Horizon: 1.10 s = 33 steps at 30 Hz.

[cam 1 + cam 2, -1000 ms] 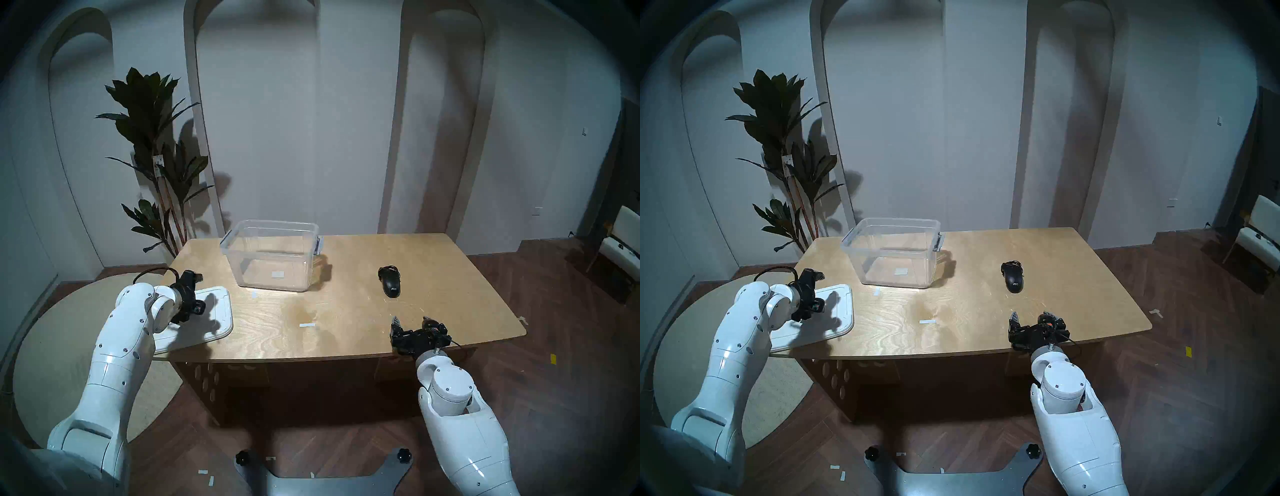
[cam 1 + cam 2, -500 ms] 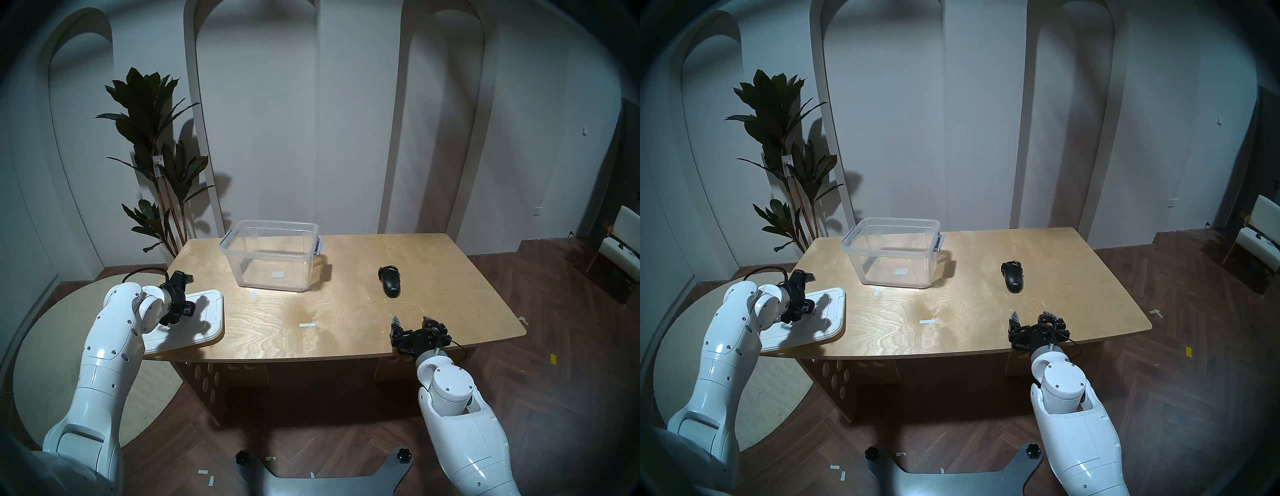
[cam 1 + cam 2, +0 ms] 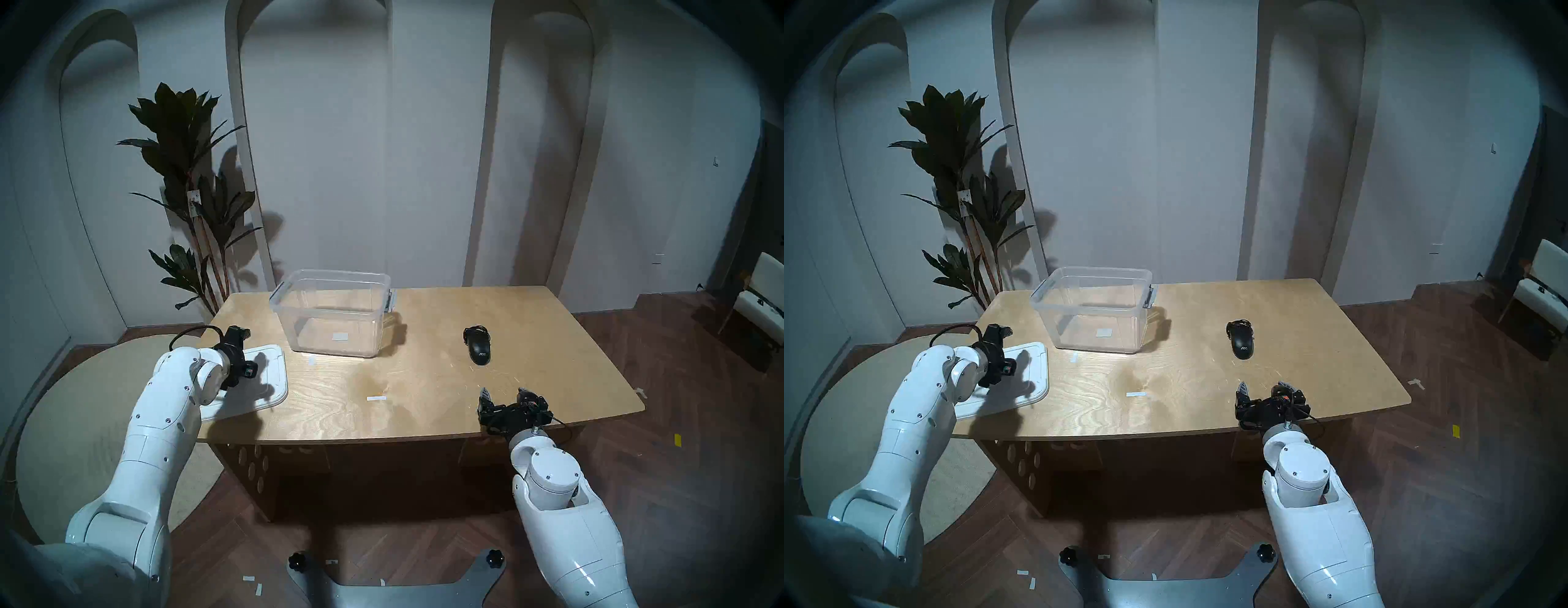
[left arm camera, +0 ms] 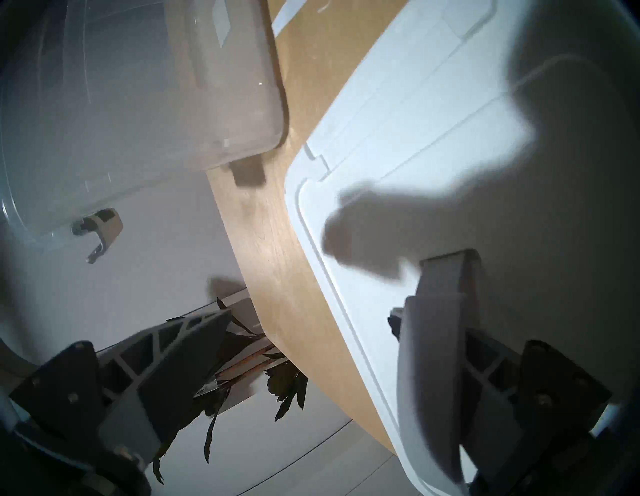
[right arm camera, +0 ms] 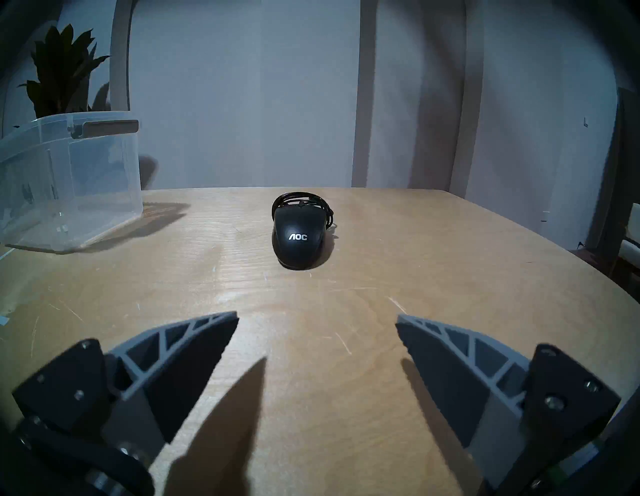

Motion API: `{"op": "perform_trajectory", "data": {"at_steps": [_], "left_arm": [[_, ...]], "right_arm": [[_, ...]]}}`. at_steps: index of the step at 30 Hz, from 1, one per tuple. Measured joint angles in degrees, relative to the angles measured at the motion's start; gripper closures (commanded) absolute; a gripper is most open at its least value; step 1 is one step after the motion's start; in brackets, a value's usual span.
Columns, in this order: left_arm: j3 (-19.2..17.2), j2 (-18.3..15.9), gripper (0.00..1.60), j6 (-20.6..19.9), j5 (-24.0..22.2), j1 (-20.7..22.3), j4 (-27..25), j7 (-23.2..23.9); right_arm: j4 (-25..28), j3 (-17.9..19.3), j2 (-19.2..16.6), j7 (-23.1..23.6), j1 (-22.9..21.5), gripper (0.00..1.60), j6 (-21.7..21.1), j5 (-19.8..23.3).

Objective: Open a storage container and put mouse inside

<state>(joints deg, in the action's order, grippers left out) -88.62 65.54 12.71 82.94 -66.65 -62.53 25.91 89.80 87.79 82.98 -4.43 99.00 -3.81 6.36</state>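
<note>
The clear storage container [image 3: 331,335] [image 3: 1093,327] [image 5: 69,180] stands open and empty at the table's far left. Its white lid [image 3: 271,369] [image 3: 1034,369] [image 4: 415,138] lies at the front left corner, overhanging the edge. My left gripper [image 3: 244,352] [image 3: 998,352] [image 4: 308,315] hovers over the lid with jaws wide; the lid's grey handle [image 4: 436,346] crosses over one finger. The black mouse [image 3: 479,349] [image 3: 1242,344] [image 5: 298,239] rests on the right half with its cable bundled behind it. My right gripper [image 3: 504,392] [image 3: 1263,387] [image 5: 317,316] is open and empty, just in front of the mouse.
Short white tape strips [image 3: 376,398] mark the wooden table [image 3: 424,416]. A tall plant [image 3: 191,170] stands behind the far left corner. A white chair [image 3: 763,293] is far off to the right. A round rug covers the floor on the left.
The left arm swung left with the lid, then back right and forward. The lid now lies further onto the table, nearer the tub. The right arm and mouse have not moved.
</note>
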Motion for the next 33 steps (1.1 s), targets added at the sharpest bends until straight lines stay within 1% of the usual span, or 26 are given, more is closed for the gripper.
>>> {"op": "perform_trajectory", "data": {"at_steps": [5,10,13,17,22,25,33], "left_arm": [[0.88,0.98,0.0,-1.03,0.97,2.55,3.59,-1.8],[1.57,1.25,0.0,-1.21,1.8,4.92,7.41,-3.48],[2.08,1.03,0.0,-0.75,2.2,6.44,9.6,-4.15],[2.26,0.42,0.0,0.46,2.39,7.26,10.68,-4.24],[1.75,-0.4,0.0,1.48,2.48,7.21,10.4,-3.88],[1.07,-0.94,0.0,2.19,2.0,6.6,9.08,-2.88],[-0.54,-1.81,0.0,3.44,0.41,3.75,5.65,-0.65]], "right_arm": [[-0.02,-0.08,-0.09,-0.09,0.0,0.0,0.0,0.1],[-0.01,-0.13,-0.17,-0.14,0.0,0.0,0.0,0.18],[0.01,-0.18,-0.22,-0.18,0.0,0.0,0.0,0.24],[0.04,-0.25,-0.28,-0.23,0.01,0.0,0.01,0.31],[0.07,-0.31,-0.36,-0.3,0.02,0.0,0.03,0.39],[0.08,-0.35,-0.41,-0.36,0.02,0.0,0.04,0.44],[0.1,-0.48,-0.55,-0.49,0.02,0.0,0.06,0.59]]}}
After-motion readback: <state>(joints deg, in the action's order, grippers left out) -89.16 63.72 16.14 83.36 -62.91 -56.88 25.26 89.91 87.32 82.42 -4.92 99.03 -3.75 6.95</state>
